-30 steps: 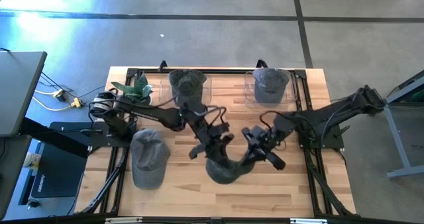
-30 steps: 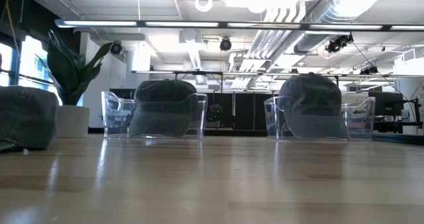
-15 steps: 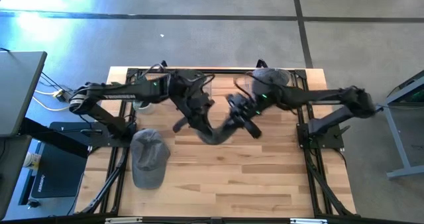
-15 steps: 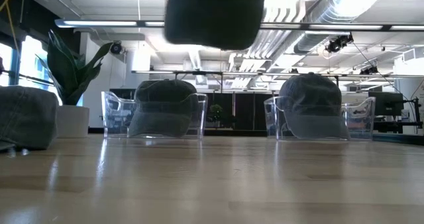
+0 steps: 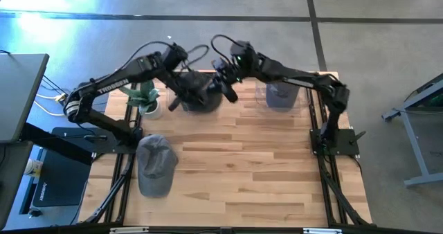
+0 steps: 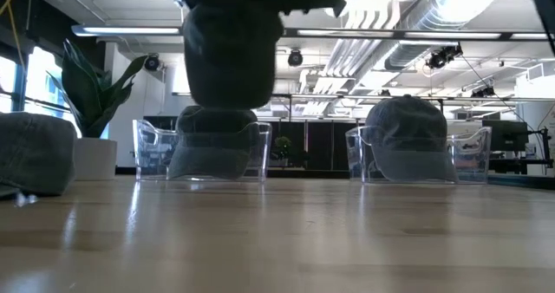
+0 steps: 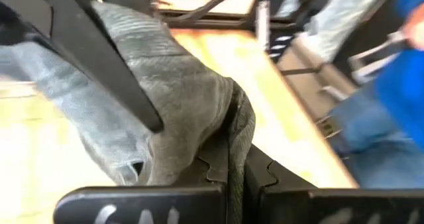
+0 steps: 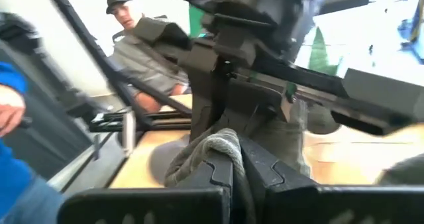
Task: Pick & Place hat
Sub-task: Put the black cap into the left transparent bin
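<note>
I have the hat (image 6: 231, 55) hanging between my two tools, and it has come a long way in the last second: it was high over the near middle of the surface (image 5: 235, 172), then halfway back, and now it hangs directly over the far-left clear bin (image 6: 208, 150), which already holds another hat (image 6: 211, 141). That tells me the carry is nearly over; what remains, I judge, is the lowering and the release.

The left tool (image 5: 178, 88) is clamped together on one edge of the fabric, and the right tool (image 5: 223, 85) is clamped on the opposite edge; both wrist views show cloth pinched between the shut fingers. The two tools sit close together, facing each other across the hat.

In the low view the hat hangs as a tall, slack shape below both tools, its long axis roughly upright, the gripped rim uppermost and the crown pointing down toward the bin, clearly apart from the hat inside. I cannot tell which way the brim faces.

Beyond the tools, a third hat (image 5: 154, 163) lies on the near-left surface, well apart, and the far-right bin (image 5: 282, 90) holds its own.
</note>
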Robot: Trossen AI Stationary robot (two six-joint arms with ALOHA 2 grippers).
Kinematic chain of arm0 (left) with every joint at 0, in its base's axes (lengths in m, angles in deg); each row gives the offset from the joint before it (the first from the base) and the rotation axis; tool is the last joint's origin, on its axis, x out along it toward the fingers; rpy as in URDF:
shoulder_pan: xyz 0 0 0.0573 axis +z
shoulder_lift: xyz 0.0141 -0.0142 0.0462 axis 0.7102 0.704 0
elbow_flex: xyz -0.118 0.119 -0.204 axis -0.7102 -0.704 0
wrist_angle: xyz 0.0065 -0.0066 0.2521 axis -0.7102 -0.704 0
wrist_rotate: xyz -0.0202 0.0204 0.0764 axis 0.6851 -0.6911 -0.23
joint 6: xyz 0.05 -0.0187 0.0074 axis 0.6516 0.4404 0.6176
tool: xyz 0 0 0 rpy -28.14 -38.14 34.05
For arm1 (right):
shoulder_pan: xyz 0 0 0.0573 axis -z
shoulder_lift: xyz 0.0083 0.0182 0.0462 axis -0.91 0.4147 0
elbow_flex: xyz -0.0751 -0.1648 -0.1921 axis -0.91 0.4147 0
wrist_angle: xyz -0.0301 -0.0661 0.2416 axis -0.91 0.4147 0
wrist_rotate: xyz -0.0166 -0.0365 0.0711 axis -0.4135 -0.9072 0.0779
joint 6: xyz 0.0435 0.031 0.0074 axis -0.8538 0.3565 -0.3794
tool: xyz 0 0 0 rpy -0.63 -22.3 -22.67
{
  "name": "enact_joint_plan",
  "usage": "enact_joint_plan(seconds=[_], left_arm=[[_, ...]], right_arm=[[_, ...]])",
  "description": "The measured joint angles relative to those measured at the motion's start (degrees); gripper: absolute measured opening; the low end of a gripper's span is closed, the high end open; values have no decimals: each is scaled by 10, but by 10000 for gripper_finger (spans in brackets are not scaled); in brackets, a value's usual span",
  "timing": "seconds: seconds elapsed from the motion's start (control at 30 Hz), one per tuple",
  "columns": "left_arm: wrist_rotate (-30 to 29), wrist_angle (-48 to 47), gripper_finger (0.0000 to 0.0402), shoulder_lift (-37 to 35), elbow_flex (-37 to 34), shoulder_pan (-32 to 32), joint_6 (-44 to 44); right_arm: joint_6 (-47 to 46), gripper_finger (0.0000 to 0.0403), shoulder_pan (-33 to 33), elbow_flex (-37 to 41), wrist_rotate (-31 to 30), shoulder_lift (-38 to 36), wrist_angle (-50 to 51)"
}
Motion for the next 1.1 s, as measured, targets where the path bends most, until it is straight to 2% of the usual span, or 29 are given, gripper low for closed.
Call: enact_joint_plan(seconds=[0.13,0.37,0.53,0.67,0.83,1.1], left_arm=[[-13,-36,0,2,0,64,72],[-4,-59,0,2,-1,126,122],[-2,-95,0,2,-1,130,143],[-22,-123,0,3,-2,130,184],[-56,-106,0,3,-31,130,186],[-37,-73,0,3,-92,131,146]], right_arm=[[1,6,20,-56,-3,54,3],[-14,3,34,-101,-6,108,-5],[-14,9,33,-95,-4,110,-5],[1,7,33,-94,-6,113,-1],[0,4,33,-94,-17,123,8],[-18,4,28,-93,-33,136,34]])
